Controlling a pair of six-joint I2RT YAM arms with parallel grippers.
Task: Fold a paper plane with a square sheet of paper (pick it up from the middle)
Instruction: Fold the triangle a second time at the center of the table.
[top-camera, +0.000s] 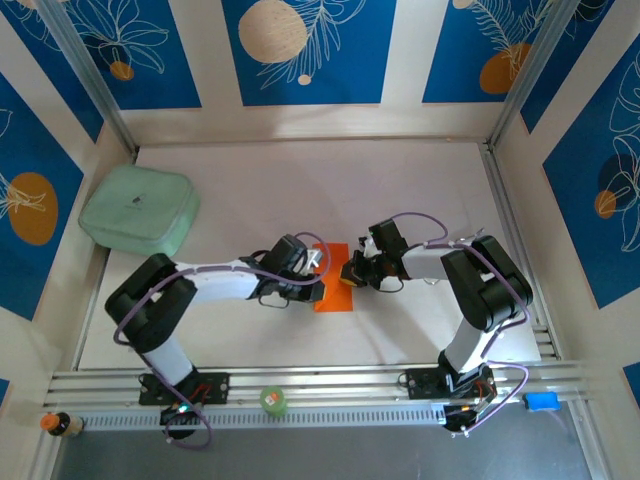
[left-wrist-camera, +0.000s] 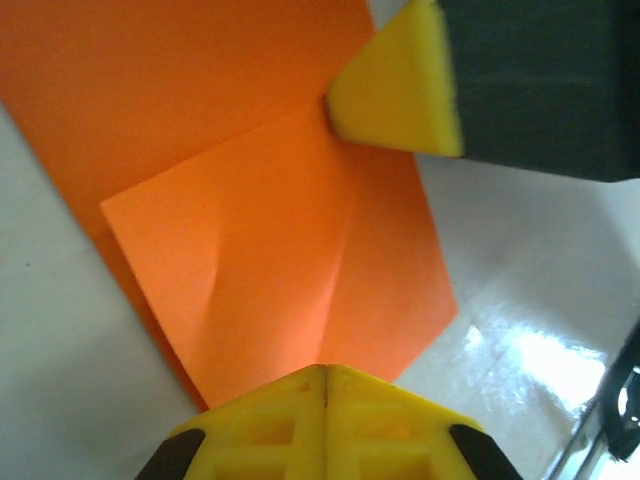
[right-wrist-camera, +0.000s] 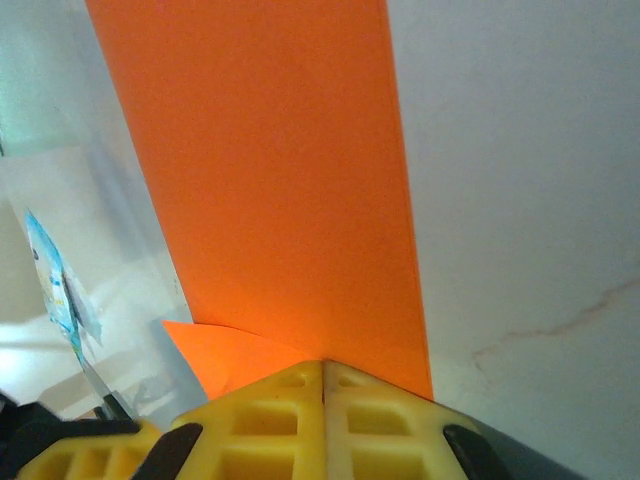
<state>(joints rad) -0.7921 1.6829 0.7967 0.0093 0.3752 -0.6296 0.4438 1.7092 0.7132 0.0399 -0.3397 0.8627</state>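
Progress: early stage, one flap folded, no plane yet.
Thin bright orange square sheet of paper (top-camera: 332, 285) lies on the white table (top-camera: 420, 190) between the arms; left gripper (top-camera: 316, 260) and right gripper (top-camera: 352, 272), each pressed together, bear tips on it. Remaining folds outstanding.

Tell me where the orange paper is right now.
In the top view, the orange paper lies mid-table, between the left gripper and the right gripper, both shut.

Square sheet of paper (top-camera: 333, 295) lies in the middle of the table (top-camera: 400, 190), left gripper (top-camera: 318, 265) at its left edge, right gripper (top-camera: 350, 272) at its right edge, pad (top-camera: 140, 208) far left behind, small round object (top-camera: 273, 401) on near rail (top-camera: 350, 385)
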